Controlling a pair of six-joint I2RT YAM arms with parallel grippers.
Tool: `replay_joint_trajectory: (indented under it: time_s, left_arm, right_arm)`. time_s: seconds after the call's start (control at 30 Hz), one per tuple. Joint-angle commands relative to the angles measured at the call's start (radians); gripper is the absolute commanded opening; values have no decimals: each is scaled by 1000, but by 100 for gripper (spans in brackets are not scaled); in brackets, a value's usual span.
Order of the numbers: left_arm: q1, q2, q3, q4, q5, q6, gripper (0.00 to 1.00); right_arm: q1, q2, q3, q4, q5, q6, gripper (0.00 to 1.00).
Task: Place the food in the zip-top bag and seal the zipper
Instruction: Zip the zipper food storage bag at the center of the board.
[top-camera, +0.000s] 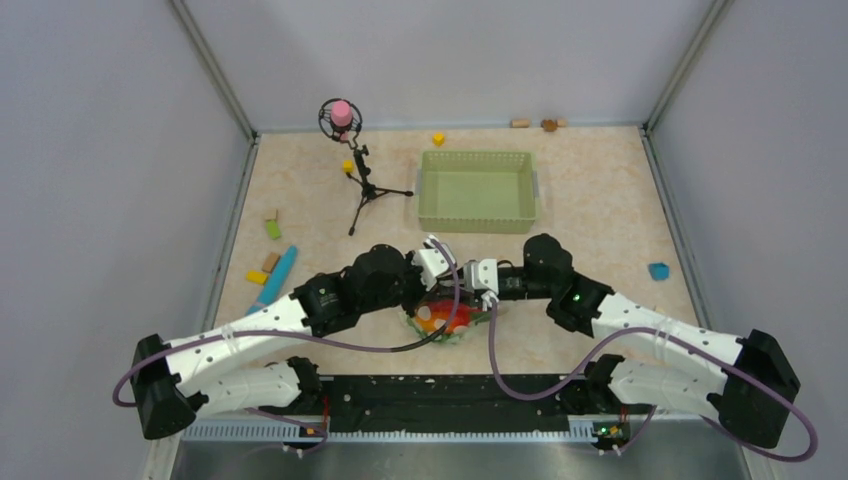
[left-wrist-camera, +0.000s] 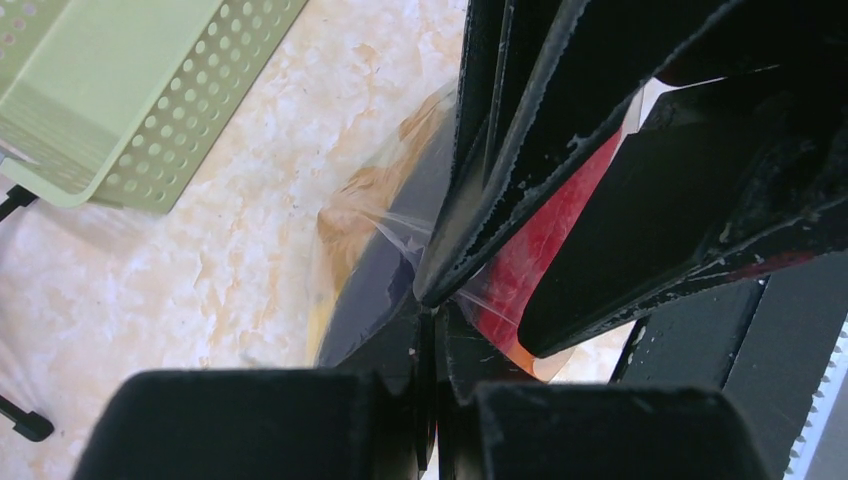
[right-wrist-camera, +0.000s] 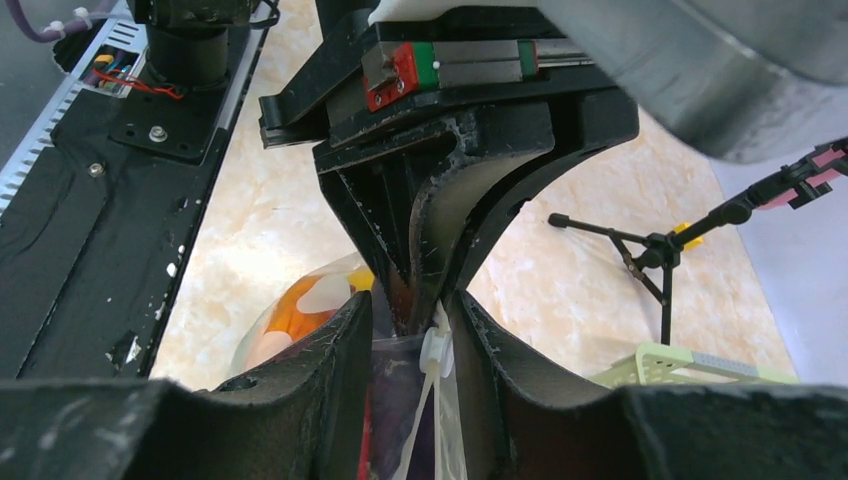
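Over bag (top-camera: 447, 322), left gripper (left-wrist-camera: 430, 330) facing right gripper (right-wrist-camera: 412, 330)

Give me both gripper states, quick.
Left gripper: shut on the zip-top bag, at its mouth edge.
Right gripper: open, straddling the bag.

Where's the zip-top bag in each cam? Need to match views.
Top external: zip-top bag lower centre, partly covered from above.
Left wrist: bag mid-frame, clear film over red and dark contents.
Right wrist: bag bottom centre-left, orange showing through.
Shared landmark: green basket, upper centre in top external, top left in left wrist, bottom right in right wrist.
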Motion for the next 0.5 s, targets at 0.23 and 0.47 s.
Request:
replay_joint_trajectory:
  time_s: [0.23,0.47]
  left_arm:
    - [0,7,33,28,22,-2,0]
    - [0,14,34,31,29,2,0]
  right_arm:
    - [-1,-29,50,-94,79,-57,34]
    - [-1,-60,31,-68,52,-52,31]
